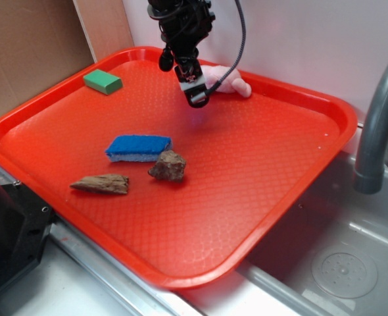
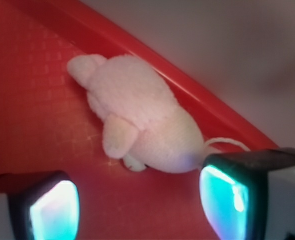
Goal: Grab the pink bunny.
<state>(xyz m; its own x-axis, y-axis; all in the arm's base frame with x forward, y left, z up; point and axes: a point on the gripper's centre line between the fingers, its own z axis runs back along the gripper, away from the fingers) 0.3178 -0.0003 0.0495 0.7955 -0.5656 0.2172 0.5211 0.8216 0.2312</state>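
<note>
The pink bunny point(image 1: 230, 83) lies on the red tray point(image 1: 260, 171) against its far rim, partly hidden behind my arm in the exterior view. In the wrist view the pink bunny point(image 2: 140, 117) is a pale fuzzy plush on its side, just beyond my fingers. My gripper point(image 1: 193, 84) hangs a little above the tray, just left of and in front of the bunny. It is open, its two pads point(image 2: 55, 212) spread wide with only bare tray between them.
On the tray lie a green sponge point(image 1: 102, 81) at the back left, a blue sponge point(image 1: 138, 147) in the middle, and two brown rock-like pieces point(image 1: 168, 164) point(image 1: 102, 184) near it. A grey tap point(image 1: 377, 125) and a sink point(image 1: 342, 263) stand to the right.
</note>
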